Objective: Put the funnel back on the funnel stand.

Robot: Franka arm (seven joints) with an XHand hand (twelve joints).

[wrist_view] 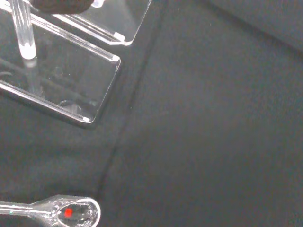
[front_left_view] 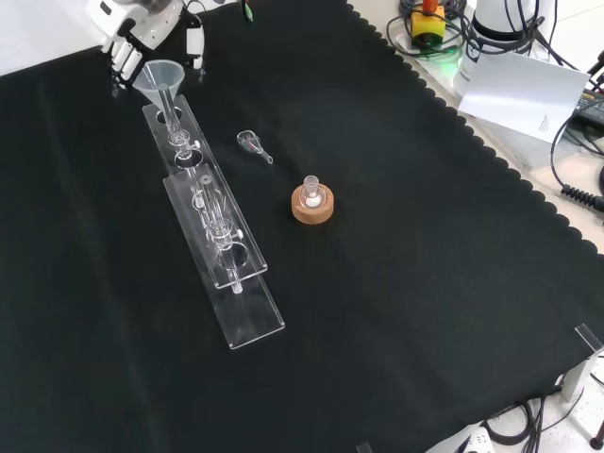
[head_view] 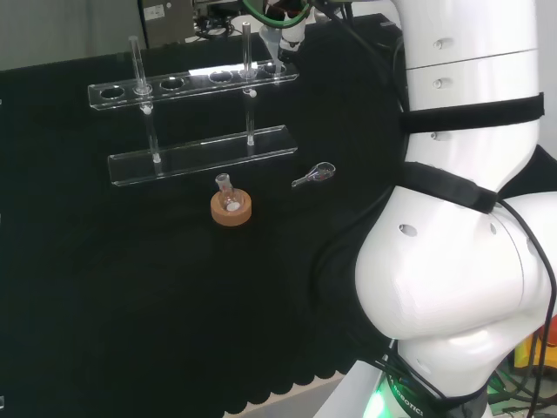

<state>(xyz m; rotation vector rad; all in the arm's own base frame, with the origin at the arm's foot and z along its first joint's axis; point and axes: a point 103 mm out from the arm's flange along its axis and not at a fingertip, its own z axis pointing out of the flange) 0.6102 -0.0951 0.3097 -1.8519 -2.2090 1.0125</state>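
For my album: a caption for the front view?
Hand beside a funnel resting in the clear stand.

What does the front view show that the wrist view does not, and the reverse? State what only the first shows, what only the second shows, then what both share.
Front view only: the hand at the far end of the funnel stand, the funnel with its stem through an end hole, and a small flask upright on a cork ring.

Wrist view only: a red mark inside the small glass piece lying on the cloth.

Both: that glass piece, the stand's clear plates and the black cloth.
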